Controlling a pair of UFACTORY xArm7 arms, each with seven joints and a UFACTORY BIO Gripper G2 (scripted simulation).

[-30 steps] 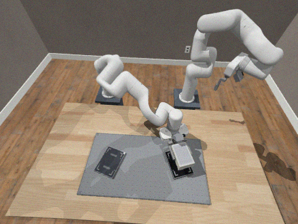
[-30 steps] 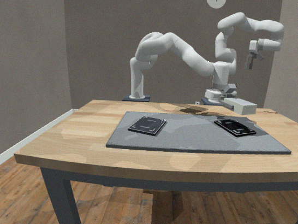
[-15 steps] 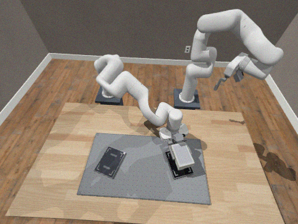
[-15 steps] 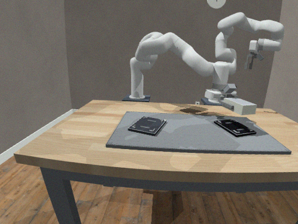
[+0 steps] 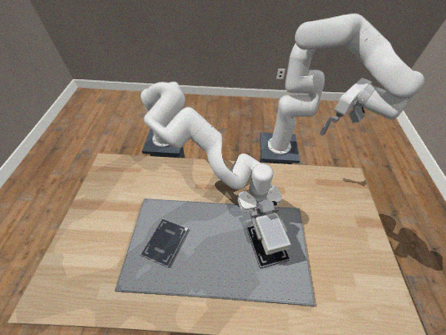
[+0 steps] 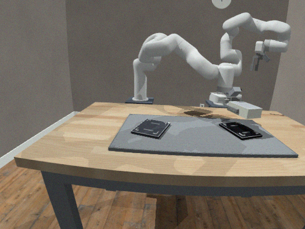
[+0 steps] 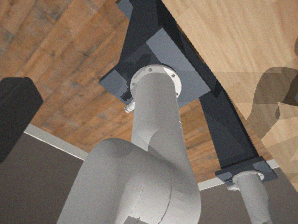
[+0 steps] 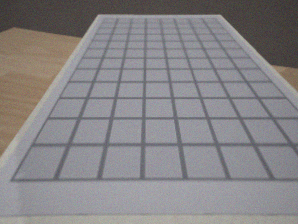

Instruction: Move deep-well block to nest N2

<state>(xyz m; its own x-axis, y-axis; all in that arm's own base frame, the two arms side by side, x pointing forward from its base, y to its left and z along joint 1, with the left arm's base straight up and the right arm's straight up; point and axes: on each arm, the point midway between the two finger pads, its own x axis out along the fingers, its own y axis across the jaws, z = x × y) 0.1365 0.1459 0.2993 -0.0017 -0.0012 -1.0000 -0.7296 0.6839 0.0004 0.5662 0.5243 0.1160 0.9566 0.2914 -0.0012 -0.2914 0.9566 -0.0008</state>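
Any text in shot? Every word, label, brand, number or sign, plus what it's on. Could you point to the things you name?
No text is legible in any view.
Deep-well block [image 5: 273, 232] [image 6: 251, 110] [image 8: 160, 108]: grid lines, no letters or numbers legible.
Nest N1 [image 5: 165, 242] [image 6: 151, 127]: pale marks, no legible characters; small white corner spot too small to read.
Nest N2 [image 5: 255, 247] [image 6: 239, 130]: pale marks, none legible.
White wall disc [image 6: 221, 4]: cut off, dark mark unreadable.
Arms: no brand legible.
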